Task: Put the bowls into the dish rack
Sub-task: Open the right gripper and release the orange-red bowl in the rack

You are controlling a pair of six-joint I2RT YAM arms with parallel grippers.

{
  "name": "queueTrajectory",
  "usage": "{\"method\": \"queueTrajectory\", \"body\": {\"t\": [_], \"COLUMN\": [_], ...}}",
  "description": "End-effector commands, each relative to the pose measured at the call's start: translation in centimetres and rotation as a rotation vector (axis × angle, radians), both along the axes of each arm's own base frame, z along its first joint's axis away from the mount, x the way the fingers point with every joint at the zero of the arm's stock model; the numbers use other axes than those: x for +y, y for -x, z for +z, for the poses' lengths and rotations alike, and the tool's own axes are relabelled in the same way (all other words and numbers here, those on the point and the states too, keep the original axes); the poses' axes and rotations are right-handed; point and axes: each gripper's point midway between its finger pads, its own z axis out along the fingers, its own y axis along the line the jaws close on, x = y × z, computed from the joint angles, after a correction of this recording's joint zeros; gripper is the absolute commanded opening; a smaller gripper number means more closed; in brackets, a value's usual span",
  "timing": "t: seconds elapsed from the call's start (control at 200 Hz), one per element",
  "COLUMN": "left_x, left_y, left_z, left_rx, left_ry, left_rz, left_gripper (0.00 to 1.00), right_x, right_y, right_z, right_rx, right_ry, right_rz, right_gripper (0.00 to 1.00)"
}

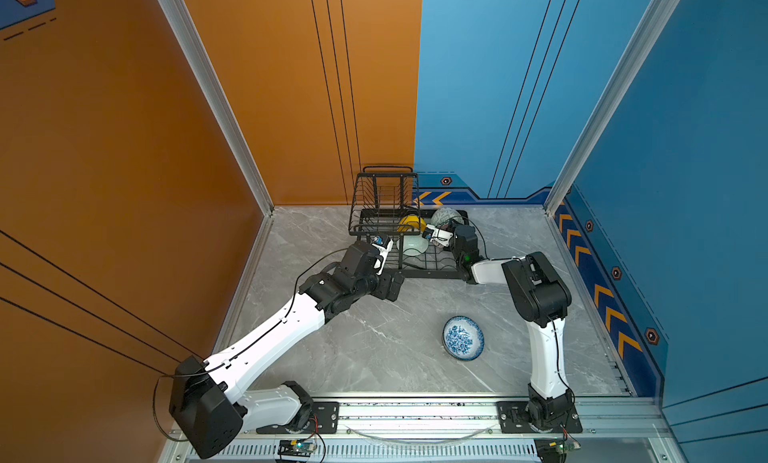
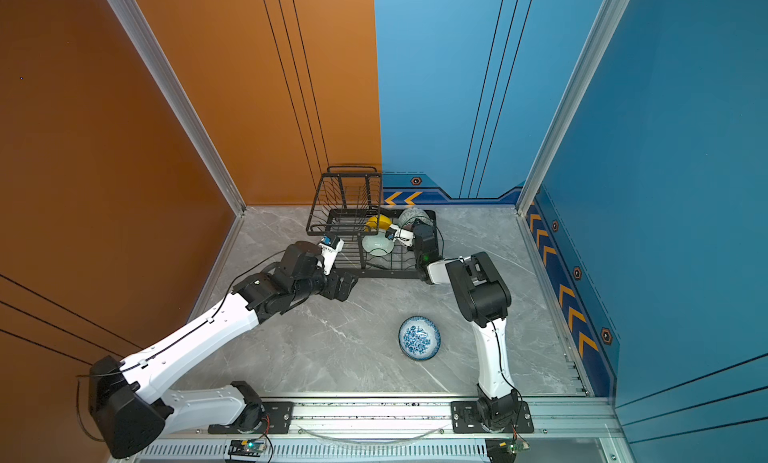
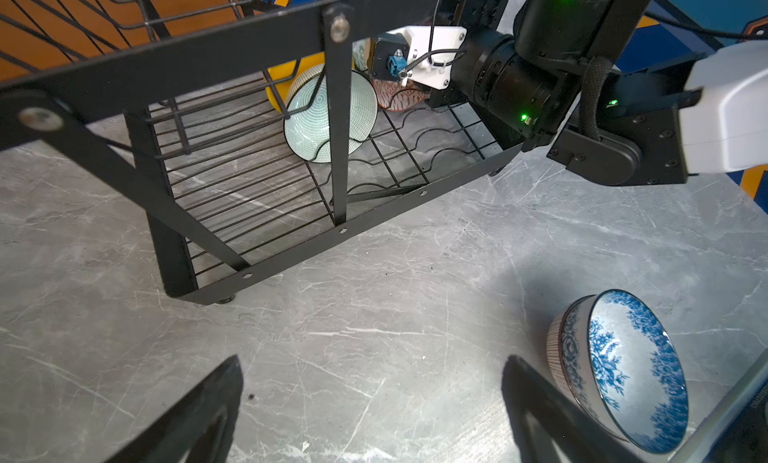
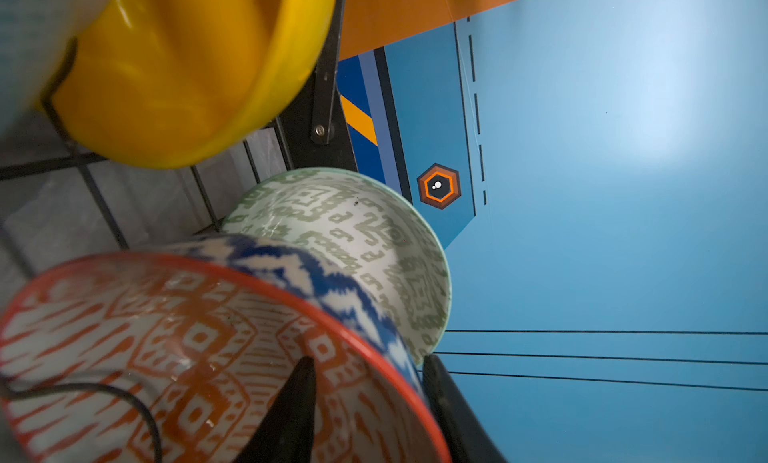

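Right gripper (image 4: pixel 369 359) is straddling the rim of the orange diamond-patterned bowl (image 4: pixel 166 357), jaws parted. Left gripper (image 3: pixel 372 359) is hovering, spread wide.

In both top views the rack (image 1: pixel 432 274) stands on the table (image 1: pixel 332 357) in the upper middle of the frame, against the back wall (image 1: pixel 374 108). Its basket (image 1: pixel 384 199) sits raised over the left part. In the tray (image 1: pixel 440 259) the middle bowl (image 1: pixel 412 245) stands tilted. The back bowl (image 1: pixel 409 223) is just behind it, and the corner bowl (image 1: pixel 444 218) is to the right of that one. In the right wrist view a fourth bowl (image 4: pixel 166 357) fills the lower left, with the corner bowl just behind it. The right gripper (image 4: pixel 369 358) has one finger inside the rim of the fourth bowl and one outside. The loose bowl (image 1: pixel 463 337) lies on the table at the lower right, well apart from the rack.
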Motion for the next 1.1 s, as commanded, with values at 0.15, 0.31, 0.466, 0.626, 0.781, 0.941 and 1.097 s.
{"method": "queueTrajectory", "body": {"t": [0.15, 0.31, 0.466, 0.626, 0.781, 0.941, 1.097], "left_x": [1.0, 1.4, 1.5, 1.6, 1.6, 1.8, 2.1], "left_y": [0.5, 0.9, 1.0, 1.0, 1.1, 1.4, 1.9], "left_z": [-0.2, -1.7, -1.6, -1.7, -1.6, -1.5, -1.5], "left_rx": [0.009, 0.037, 0.034, 0.036, 0.033, 0.030, 0.031], "left_ry": [0.007, -0.007, -0.001, 0.000, 0.008, 0.016, 0.028], "left_rz": [0.021, 0.024, 0.027, 0.030, 0.029, 0.031, 0.037], "left_gripper": [0.98, 0.98, 0.98, 0.98, 0.98, 0.98, 0.98], "right_x": [0.3, 0.0, -0.1, -0.5, -0.8, -0.8, -0.6], "right_y": [1.9, 2.4, 2.9, 3.7, 4.9, 6.5, 8.4], "right_z": [4.0, 4.1, 4.5, 5.2, 5.4, 5.7, 6.0], "right_rx": [0.017, 0.026, 0.035, 0.039, 0.051, 0.064, 0.094], "right_ry": [-0.055, -0.063, -0.071, -0.117, -0.164, -0.222, -0.287], "right_rz": [0.027, 0.019, 0.005, -0.017, -0.044, -0.064, -0.076], "right_gripper": [0.87, 0.99, 1.00, 1.00, 1.00, 1.00, 1.00]}}
